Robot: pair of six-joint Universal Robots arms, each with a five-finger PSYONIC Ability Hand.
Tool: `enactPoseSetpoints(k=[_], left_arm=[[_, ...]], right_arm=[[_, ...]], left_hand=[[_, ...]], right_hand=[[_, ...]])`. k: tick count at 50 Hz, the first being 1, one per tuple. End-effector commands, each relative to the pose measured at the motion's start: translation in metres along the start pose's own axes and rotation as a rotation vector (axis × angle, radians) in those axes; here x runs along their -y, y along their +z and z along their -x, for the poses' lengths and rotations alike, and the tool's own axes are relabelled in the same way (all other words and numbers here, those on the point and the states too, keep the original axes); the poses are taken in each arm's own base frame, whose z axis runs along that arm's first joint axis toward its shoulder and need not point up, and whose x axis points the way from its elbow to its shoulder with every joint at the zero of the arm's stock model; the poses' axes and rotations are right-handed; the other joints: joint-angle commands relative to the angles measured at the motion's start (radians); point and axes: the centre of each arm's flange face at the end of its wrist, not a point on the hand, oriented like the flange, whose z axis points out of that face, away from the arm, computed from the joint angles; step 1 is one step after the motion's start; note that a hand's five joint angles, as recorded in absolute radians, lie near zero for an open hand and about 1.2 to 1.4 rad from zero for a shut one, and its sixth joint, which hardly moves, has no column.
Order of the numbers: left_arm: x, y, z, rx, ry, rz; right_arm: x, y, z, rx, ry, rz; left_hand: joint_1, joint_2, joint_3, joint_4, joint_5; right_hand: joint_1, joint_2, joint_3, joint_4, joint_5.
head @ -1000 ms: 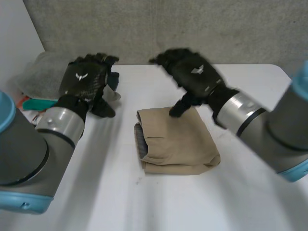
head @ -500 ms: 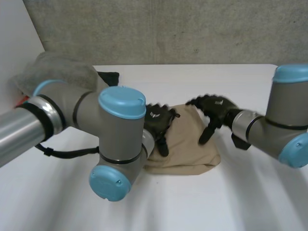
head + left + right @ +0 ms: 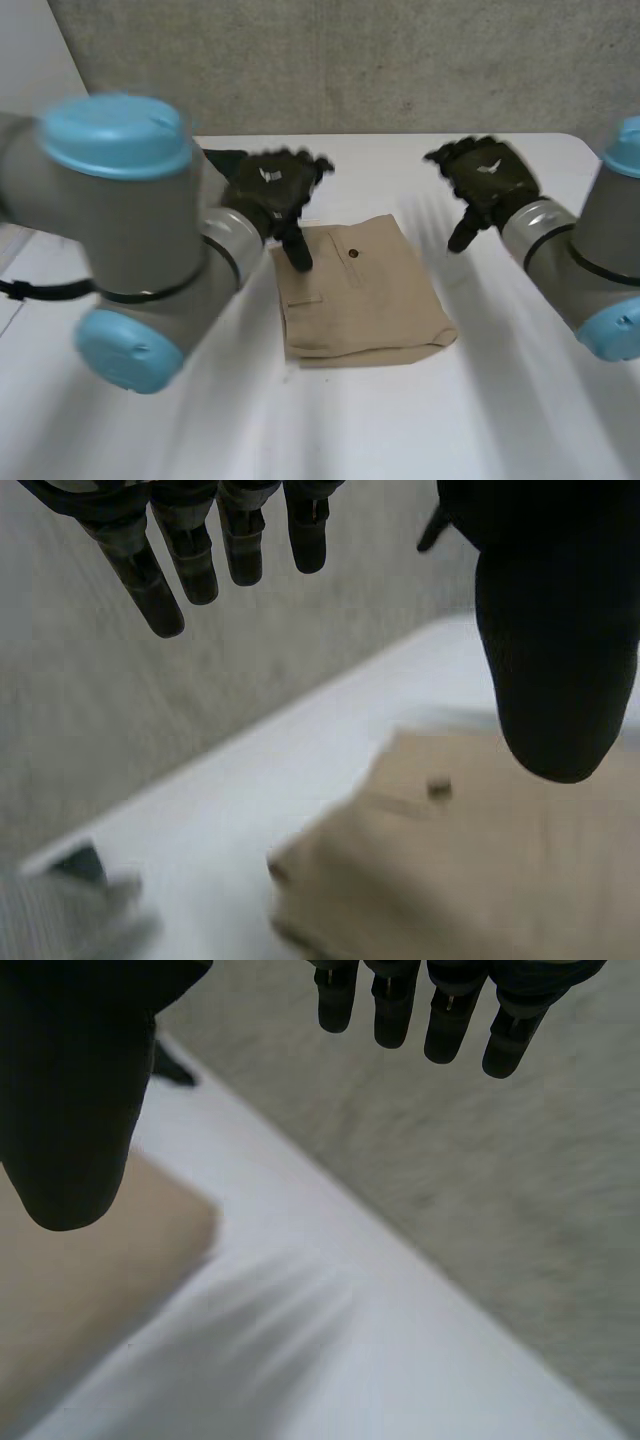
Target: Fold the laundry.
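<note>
Cannot tell what the dark thing (image 3: 222,158) at the table's (image 3: 380,160) far edge is, half covered by the left hand (image 3: 272,186); likewise a grey thing (image 3: 75,915) in the left wrist view, cut off at the edge and too vague to name. Cut off in both wrist views: the folded tan cloth (image 3: 470,880), partly behind the right hand's (image 3: 70,1090) thumb in that hand's own view. Cannot see the cloth's far left corner in the head view, under the left thumb.
</note>
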Motion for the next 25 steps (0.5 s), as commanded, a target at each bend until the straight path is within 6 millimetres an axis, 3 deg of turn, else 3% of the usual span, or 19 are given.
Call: enactPoseSetpoints(k=[1, 7, 11, 15, 25], left_arm=[[0.043, -0.034, 0.014, -0.158, -0.028, -0.140], [0.045, -0.067, 0.006, -0.451, -0.092, -0.096], [0.040, -0.082, -0.001, -0.580, -0.129, -0.067], [0.033, -0.089, -0.007, -0.603, -0.138, -0.054], [0.022, -0.086, -0.008, -0.530, -0.129, -0.079]], right_arm=[[-0.012, -0.031, -0.009, -0.093, 0.088, 0.027], [-0.053, -0.052, 0.015, 0.068, 0.323, 0.227], [-0.072, -0.050, 0.030, 0.159, 0.419, 0.251], [-0.084, -0.042, 0.040, 0.181, 0.438, 0.251], [-0.101, -0.013, 0.052, 0.162, 0.415, 0.243]], left_hand=[[-0.010, -0.029, -0.012, -0.027, -0.048], [-0.010, -0.029, -0.012, -0.027, -0.048], [-0.010, -0.029, -0.012, -0.027, -0.048], [-0.010, -0.029, -0.012, -0.027, -0.048], [-0.010, -0.029, -0.012, -0.027, -0.048]], right_hand=[[-0.015, -0.001, -0.032, -0.037, -0.049], [-0.015, -0.001, -0.032, -0.037, -0.049], [-0.015, -0.001, -0.032, -0.037, -0.049], [-0.015, -0.001, -0.032, -0.037, -0.049], [-0.015, -0.001, -0.032, -0.037, -0.049]])
